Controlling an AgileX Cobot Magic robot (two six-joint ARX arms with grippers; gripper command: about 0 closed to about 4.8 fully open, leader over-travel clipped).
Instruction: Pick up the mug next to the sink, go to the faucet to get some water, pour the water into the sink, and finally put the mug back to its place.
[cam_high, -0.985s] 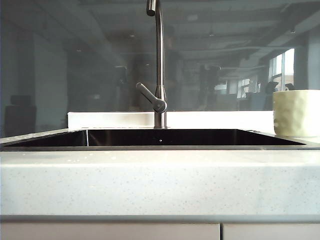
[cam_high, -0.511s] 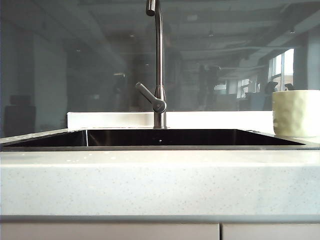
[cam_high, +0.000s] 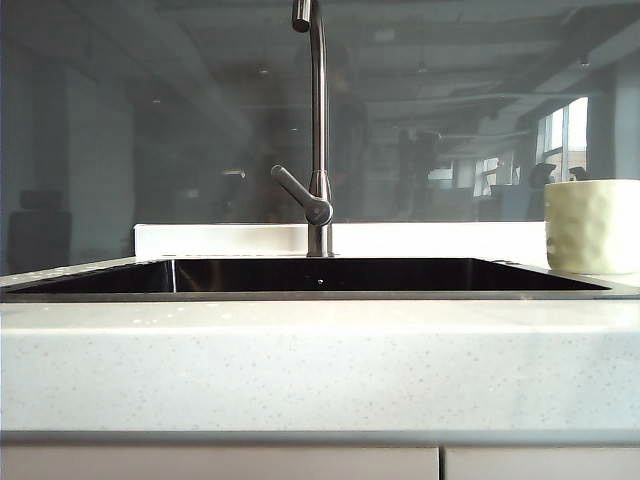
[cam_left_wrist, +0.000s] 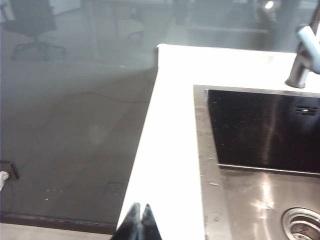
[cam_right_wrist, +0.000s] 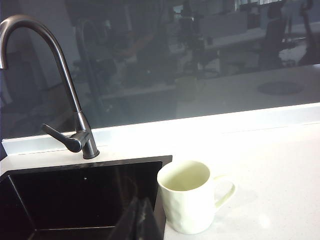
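The left tool (cam_left_wrist: 140, 220) is being held nearly closed and empty above the desk (cam_high: 320, 360) beside the left rim of the sink (cam_left_wrist: 210, 150), its tips slightly apart. The faucet (cam_high: 318, 130) is standing at the middle of the back edge of the sink, lever angled up to the left. The right tool (cam_right_wrist: 139, 217) is being kept clenched on nothing, above the sink's right rim, just beside the mug (cam_right_wrist: 190, 202). The mug is sitting upright on the desk at the sink's right edge, handle turned away from the basin. Judging by this, the pickup is not yet begun; the right tool is needing to be opened and brought around the mug.
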